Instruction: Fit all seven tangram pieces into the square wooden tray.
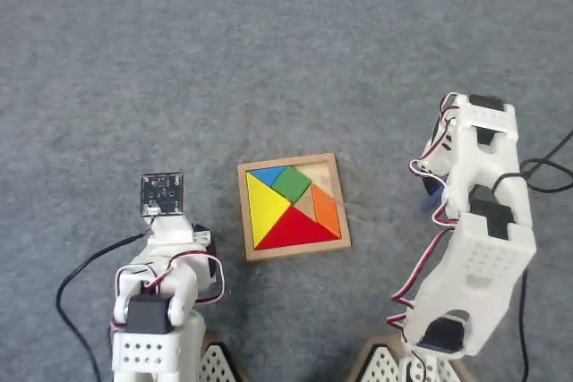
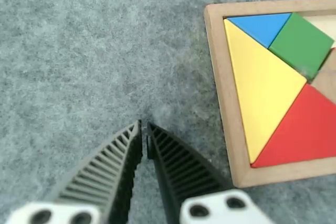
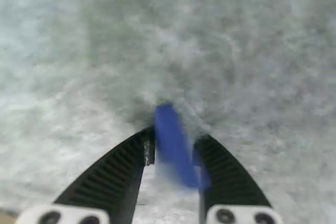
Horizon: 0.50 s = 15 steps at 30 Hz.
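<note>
The square wooden tray [image 1: 243, 212] lies mid-table. In it are a yellow triangle [image 1: 264, 207], a red triangle [image 1: 295, 228], a blue triangle [image 1: 267, 174], a green square [image 1: 292, 182] and an orange piece [image 1: 325, 209]. My left gripper [image 2: 144, 126] is shut and empty, low over the grey mat, just left of the tray [image 2: 226, 93]. My right gripper [image 3: 176, 136] holds a dark blue piece [image 3: 174, 148] on edge between its fingers, close above the mat. A sliver of that blue piece [image 1: 427, 205] shows under the right arm, right of the tray.
Grey felt mat [image 1: 134, 87] covers the whole table. The left arm [image 1: 166, 257] stands at the front left and the right arm [image 1: 479, 230] at the front right. A pale wood-coloured patch [image 2: 326, 77] shows between the green, red and orange pieces.
</note>
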Each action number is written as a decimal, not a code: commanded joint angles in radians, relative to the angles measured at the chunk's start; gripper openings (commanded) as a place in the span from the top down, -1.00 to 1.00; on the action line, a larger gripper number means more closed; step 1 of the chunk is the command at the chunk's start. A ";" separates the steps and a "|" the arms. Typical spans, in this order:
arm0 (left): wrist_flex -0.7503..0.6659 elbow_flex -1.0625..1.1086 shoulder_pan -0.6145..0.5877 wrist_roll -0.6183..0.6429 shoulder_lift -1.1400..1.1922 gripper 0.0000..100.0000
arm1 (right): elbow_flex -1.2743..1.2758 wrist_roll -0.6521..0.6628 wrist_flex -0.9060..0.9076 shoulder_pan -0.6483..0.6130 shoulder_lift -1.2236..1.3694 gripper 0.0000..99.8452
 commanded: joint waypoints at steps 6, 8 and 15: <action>0.002 -0.013 -0.006 -0.009 -0.020 0.97 | -0.066 0.149 -0.005 -0.157 -0.101 0.84; 0.002 -0.013 -0.006 -0.009 -0.020 0.97 | -0.064 0.199 -0.005 -0.177 -0.107 0.97; 0.002 -0.013 -0.006 -0.009 -0.020 0.97 | -0.069 0.207 -0.007 -0.297 -0.203 0.99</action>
